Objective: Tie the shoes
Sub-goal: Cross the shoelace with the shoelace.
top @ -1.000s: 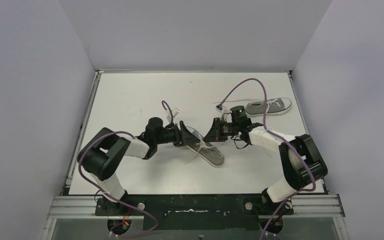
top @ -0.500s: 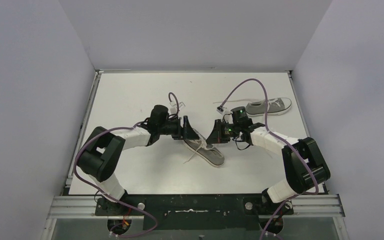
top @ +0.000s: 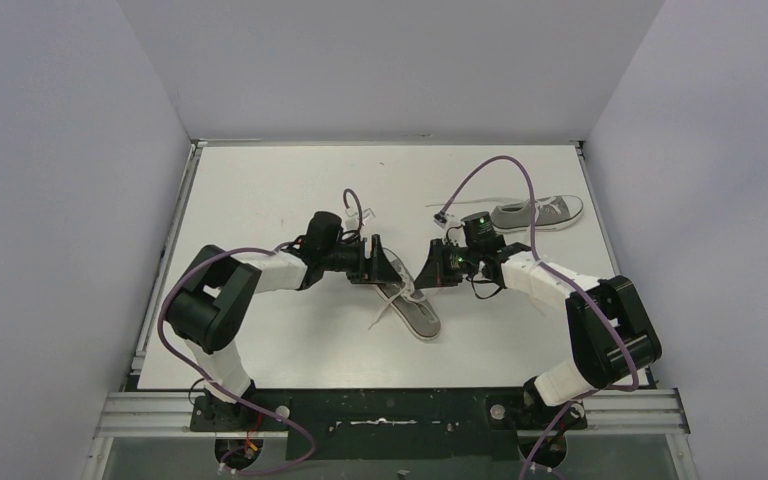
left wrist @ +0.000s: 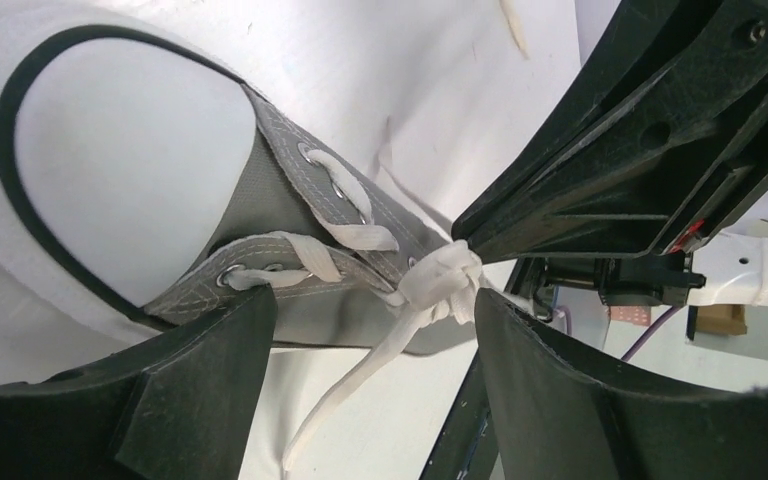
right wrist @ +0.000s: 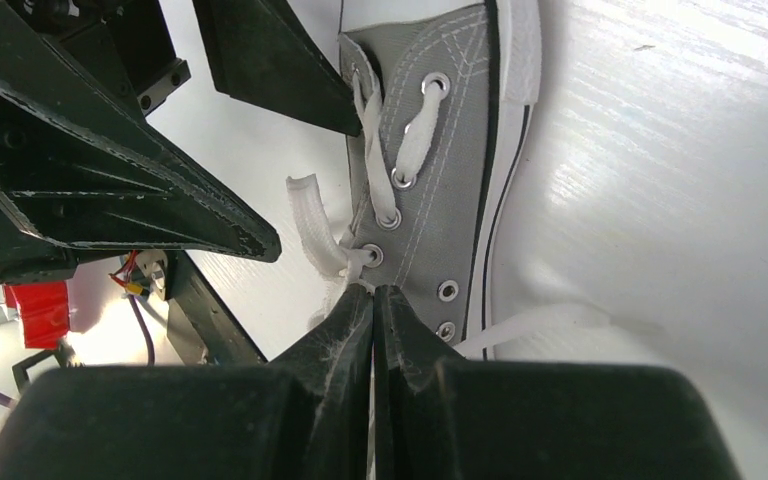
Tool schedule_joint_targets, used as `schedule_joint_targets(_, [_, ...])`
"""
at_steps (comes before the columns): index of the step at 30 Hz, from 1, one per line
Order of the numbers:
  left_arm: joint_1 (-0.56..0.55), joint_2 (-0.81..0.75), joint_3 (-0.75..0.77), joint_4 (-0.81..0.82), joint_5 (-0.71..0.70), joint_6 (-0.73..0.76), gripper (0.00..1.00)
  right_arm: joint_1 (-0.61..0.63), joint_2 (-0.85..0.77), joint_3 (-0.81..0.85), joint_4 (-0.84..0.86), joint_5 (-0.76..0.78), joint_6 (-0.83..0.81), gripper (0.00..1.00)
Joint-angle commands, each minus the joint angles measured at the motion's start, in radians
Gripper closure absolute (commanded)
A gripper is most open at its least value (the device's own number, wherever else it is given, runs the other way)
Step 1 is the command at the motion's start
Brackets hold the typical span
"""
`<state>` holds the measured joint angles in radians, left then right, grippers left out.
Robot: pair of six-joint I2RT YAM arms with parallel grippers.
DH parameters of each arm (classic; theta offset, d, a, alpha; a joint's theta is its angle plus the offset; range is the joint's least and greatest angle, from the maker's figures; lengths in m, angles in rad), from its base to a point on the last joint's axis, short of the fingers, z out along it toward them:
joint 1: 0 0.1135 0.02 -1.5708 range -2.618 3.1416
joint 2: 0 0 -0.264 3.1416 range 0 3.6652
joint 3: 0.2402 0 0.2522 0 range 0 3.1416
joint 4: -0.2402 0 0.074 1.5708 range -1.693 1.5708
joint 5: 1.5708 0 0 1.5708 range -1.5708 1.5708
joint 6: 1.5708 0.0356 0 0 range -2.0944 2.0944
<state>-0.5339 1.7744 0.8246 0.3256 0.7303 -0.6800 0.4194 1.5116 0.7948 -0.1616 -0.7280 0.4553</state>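
Note:
One grey shoe (top: 417, 308) lies mid-table between my two grippers; its toe cap (left wrist: 110, 170) is white. The white laces bunch into a knot (left wrist: 448, 278) at the top eyelets, and a loose end (left wrist: 350, 390) trails down onto the table. My left gripper (left wrist: 372, 305) stands open astride that knot, its fingers (left wrist: 190, 390) apart on either side and touching nothing. My right gripper (right wrist: 372, 290) is shut on the lace right at the knot beside the eyelets of the shoe (right wrist: 450, 170). The other shoe (top: 537, 212) lies at the back right.
The left gripper's black fingers (right wrist: 110, 170) crowd close to the right gripper over the shoe. Purple cables (top: 505, 170) loop above both wrists. White walls close in the table (top: 280, 180) on three sides.
My left gripper has turned a little over the shoe and opened wider. The shoe's heel has swung a little to the left. The right gripper stays shut on the lace.

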Motion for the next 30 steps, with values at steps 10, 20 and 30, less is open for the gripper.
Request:
schedule_joint_targets(10, [-0.018, 0.069, 0.119, 0.1, 0.03, -0.089, 0.55, -0.001, -0.057, 0.04, 0.019, 0.005, -0.015, 1.0])
schedule_joint_targets(20, [-0.027, 0.089, 0.141, 0.147, 0.067, -0.122, 0.79, -0.001, -0.057, 0.043, 0.022, 0.012, -0.011, 1.0])
schedule_joint_targets(30, [0.015, -0.033, 0.083, 0.032, 0.043, -0.043, 1.0, 0.0, -0.069, 0.056, -0.07, 0.085, 0.009, 1.0])
